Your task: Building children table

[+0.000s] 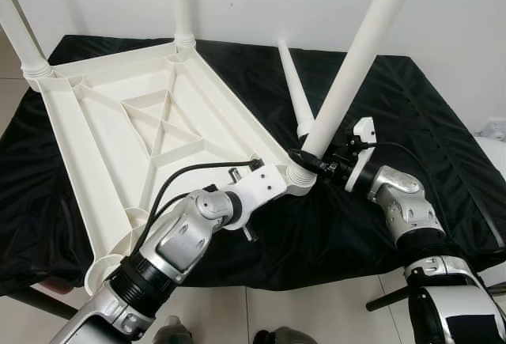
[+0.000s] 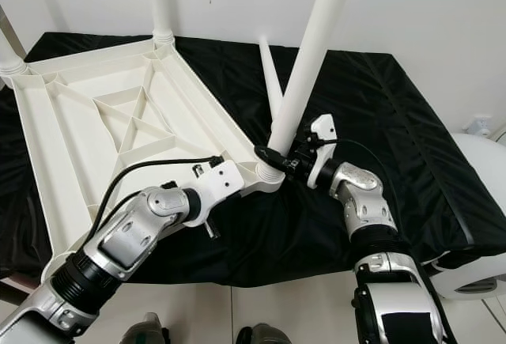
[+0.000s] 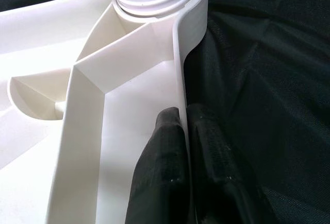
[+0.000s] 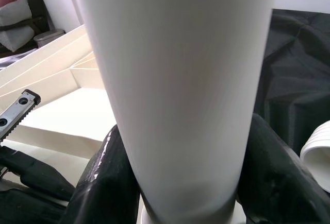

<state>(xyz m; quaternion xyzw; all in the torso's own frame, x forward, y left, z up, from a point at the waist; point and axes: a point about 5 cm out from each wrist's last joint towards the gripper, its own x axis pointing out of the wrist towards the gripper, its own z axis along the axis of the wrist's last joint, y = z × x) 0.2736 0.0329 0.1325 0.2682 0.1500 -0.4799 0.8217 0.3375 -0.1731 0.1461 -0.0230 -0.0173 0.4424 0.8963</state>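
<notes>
Fingers (image 3: 160, 177) of the left gripper (image 3: 181, 131), black and long, are closed on the thin side rim of the white ribbed plastic children's tabletop (image 1: 134, 130), one finger inside the rim and one outside it, near the tabletop's near right corner. That tabletop lies upside down on the counter draped in black cloth (image 1: 411, 122), its underside ribs facing up. Two white plastic legs already stand in its far corners: the far left leg (image 1: 20, 32) and the far right leg (image 1: 184, 4). A round empty socket (image 1: 101, 271) sits at the near left corner, by the counter's near edge.

To the right, a long white plastic table leg (image 1: 360, 55) rises tilted from the near right corner socket (image 1: 298, 176), its ridged base visible in the left wrist view. The right gripper (image 1: 312, 162) clamps this leg low down, just above the socket, with its black fingers (image 4: 105, 177) pressed against both sides of the tube. Behind it, a loose tapered white leg (image 1: 294, 91) lies on the black cloth, well right of the tabletop.
</notes>
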